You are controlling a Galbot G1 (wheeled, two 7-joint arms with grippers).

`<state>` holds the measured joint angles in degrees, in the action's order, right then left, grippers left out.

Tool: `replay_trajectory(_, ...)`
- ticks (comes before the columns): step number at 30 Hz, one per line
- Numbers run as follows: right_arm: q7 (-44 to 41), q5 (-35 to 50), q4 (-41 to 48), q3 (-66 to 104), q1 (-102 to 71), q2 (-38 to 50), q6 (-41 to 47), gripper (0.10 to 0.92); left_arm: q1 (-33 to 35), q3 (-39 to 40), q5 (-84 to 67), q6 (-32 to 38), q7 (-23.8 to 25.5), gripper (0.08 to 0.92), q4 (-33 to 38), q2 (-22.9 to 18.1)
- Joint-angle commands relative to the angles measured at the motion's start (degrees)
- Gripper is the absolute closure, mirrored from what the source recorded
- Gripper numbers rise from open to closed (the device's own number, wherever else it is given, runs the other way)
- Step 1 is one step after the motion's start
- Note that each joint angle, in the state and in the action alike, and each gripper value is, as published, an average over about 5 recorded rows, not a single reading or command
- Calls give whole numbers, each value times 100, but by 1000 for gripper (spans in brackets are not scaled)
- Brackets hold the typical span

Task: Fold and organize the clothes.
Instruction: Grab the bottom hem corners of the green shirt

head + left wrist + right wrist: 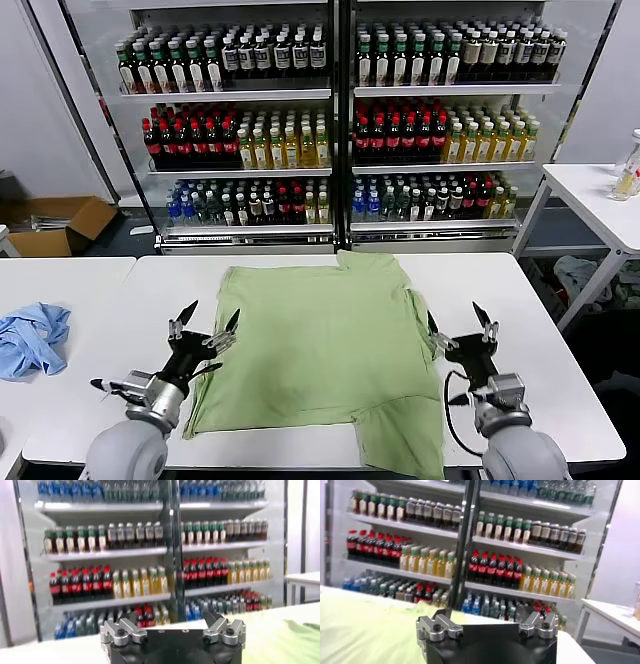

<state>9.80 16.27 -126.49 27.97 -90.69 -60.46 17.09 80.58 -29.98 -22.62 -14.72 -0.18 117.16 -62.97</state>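
We see a blue cloth (32,338) at far left, then our left pincer (205,326) spread wide and empty at the green shirt's (325,345) edge; the shirt lies flat mid-desk (560,385), our right pincer (459,327) equally wide, empty, beside it.

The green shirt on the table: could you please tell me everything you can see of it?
The green shirt is light green, of soft-looking fabric, and lies spread flat on the white table, collar end toward the right gripper. The side near the right gripper is folded inward, and its near corner hangs over the table's front edge. Light wrinkles cross it. No print or buttons show. The open left gripper hovers at its other edge; the open right one is just beside it. Neither holds it.
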Motion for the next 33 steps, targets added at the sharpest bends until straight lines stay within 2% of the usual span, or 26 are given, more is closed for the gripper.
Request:
replay_trajectory(1,-47,311,-786,200,-1916,379,32,203,1134,-278,-661,-1062,-318,177,823,534)
replay_trajectory(8,-44,336,-740,142,-2259,354,12,203,1427,-333,-1403,-1830,-885,177,1138,545)
replay_trajectory(19,165,415,-436,-199,-1987,173,-79,203,1837,-486,-1107,-1830,-1034,177,931,480)
replay_trajectory(33,332,456,-260,-354,-1829,153,-99,203,2013,-486,-841,-1832,-1274,177,849,344)
